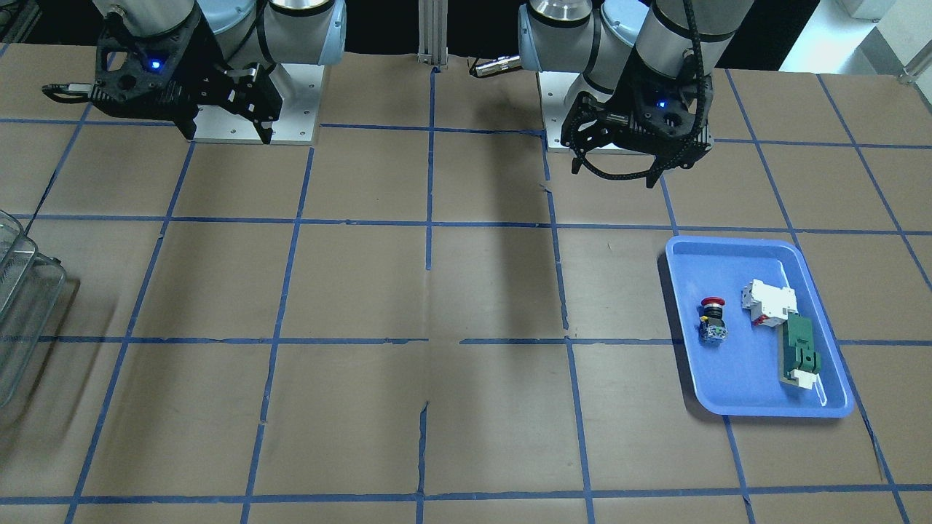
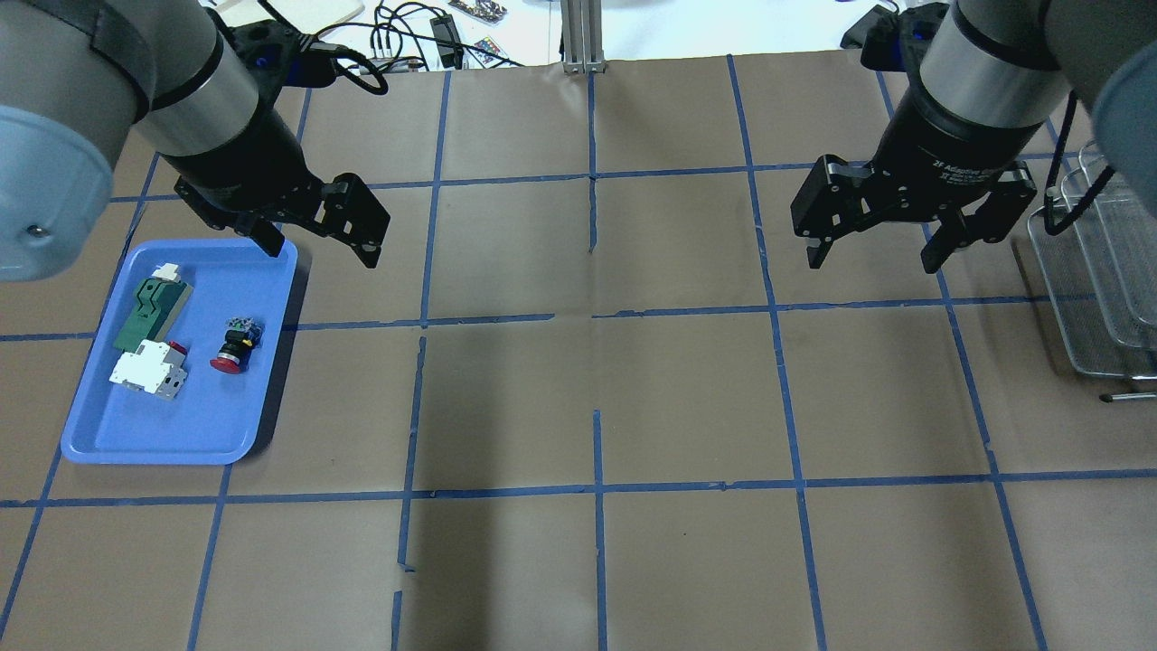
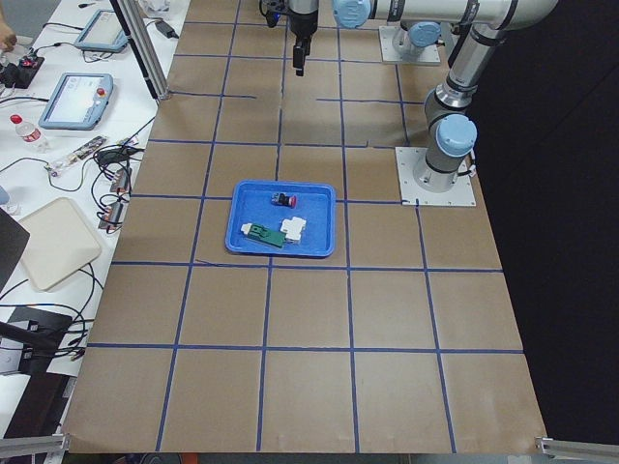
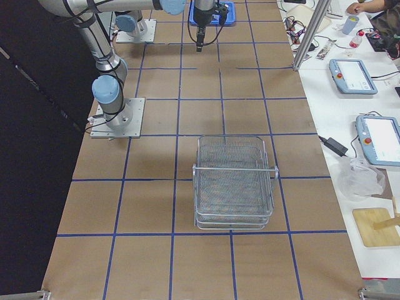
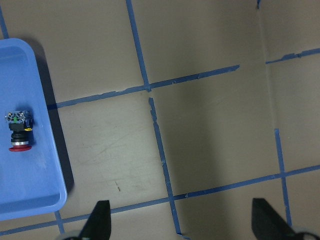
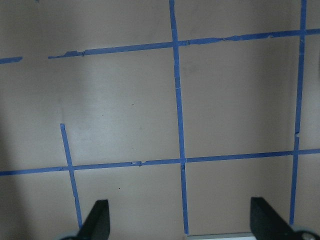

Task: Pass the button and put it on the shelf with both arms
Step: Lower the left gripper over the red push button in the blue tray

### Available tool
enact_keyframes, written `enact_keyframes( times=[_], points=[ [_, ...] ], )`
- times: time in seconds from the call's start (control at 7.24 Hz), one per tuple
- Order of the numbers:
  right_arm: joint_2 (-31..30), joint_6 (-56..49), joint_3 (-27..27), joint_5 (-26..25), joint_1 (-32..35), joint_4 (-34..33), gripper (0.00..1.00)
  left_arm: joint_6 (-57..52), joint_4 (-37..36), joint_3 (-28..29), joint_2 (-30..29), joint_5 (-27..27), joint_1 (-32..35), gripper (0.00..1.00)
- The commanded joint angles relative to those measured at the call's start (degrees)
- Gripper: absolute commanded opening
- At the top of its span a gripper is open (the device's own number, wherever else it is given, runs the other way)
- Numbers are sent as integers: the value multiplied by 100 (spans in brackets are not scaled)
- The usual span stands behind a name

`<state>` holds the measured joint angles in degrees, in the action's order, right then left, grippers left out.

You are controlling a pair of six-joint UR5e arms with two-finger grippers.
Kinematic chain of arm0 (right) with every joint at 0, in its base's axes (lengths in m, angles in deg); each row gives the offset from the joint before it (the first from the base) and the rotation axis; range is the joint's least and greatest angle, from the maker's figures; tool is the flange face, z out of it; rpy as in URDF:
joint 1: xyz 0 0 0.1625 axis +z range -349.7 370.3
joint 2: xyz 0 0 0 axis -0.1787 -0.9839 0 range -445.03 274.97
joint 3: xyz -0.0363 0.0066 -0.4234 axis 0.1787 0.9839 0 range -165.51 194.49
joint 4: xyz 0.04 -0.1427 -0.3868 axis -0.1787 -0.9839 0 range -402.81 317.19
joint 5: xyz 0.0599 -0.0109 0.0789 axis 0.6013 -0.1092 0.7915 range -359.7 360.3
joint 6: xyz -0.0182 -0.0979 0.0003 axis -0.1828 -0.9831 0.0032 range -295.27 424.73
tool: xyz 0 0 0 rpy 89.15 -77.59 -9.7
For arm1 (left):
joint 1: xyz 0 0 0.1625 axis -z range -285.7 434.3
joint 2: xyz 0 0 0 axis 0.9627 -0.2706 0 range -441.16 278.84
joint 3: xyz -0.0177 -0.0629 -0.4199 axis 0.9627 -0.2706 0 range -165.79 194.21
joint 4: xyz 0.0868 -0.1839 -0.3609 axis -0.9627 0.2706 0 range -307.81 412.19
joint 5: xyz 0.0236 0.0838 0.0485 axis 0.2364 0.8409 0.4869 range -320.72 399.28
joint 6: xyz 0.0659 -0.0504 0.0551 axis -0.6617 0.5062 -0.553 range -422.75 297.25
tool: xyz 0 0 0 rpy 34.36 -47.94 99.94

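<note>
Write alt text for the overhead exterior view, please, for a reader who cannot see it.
Two open pincers hang above a brown table with blue tape lines: the left pincer near a blue tray, the right pincer near a wire shelf. The tray holds a red-capped button, a white block and a green part.

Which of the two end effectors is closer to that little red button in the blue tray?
Left. The left end effector hangs just beside the blue tray, near the button; the right end effector is across the table, beside the shelf.
</note>
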<state>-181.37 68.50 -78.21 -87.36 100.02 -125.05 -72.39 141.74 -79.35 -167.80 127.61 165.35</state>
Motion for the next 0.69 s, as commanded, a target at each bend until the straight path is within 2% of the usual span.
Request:
enact_keyframes(
  times=[0.0,0.14,0.28,0.41,0.55],
  points=[
    [-34,18,-106,-22,28,-55,100,-3,11,-12,85,0,-9,100],
    [-112,-34,-151,-153,19,-3,100,-12,2,-108,164,17,-52,100],
    [-174,27,-151,-302,19,-12,100,-90,-15,-205,43,314,-262,100],
    [-166,27,-151,-269,19,-12,100,-274,-172,-467,-27,665,-716,100],
    [-139,19,-151,-251,19,-20,100,-1111,-818,-756,-211,651,-1582,100]
  ],
)
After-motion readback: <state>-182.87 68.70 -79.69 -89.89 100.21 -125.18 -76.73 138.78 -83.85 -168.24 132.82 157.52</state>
